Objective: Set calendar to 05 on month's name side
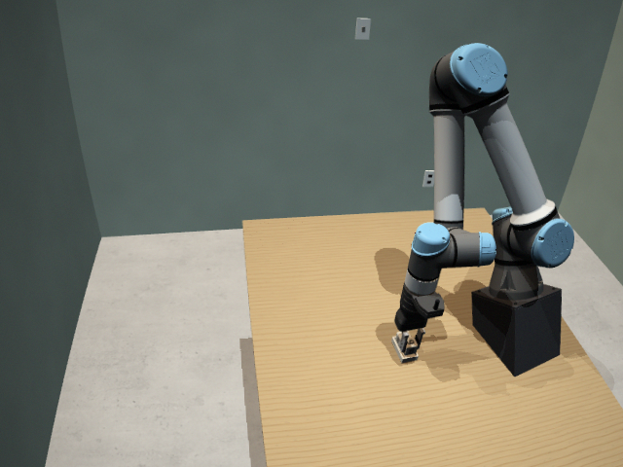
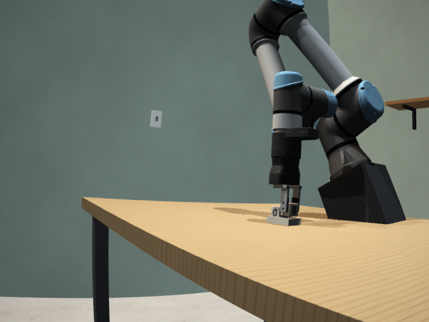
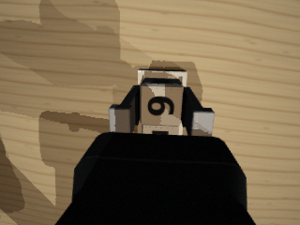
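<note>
A small grey calendar tray lies flat on the wooden table, close to the robot's base. Two tan cubes stand in it side by side. In the exterior view the left cube shows a 0 and the right cube shows an 8. My gripper points straight down and is shut on the right cube. In the wrist view that cube sits between my fingers, and its top face shows a 6 or 9. I cannot tell whether the held cube touches the tray floor. In the top view the tray is small and partly hidden by my gripper.
The robot's black base block stands just right of the tray. The table's left edge drops to the concrete floor. A small wall shelf hangs at the far right.
</note>
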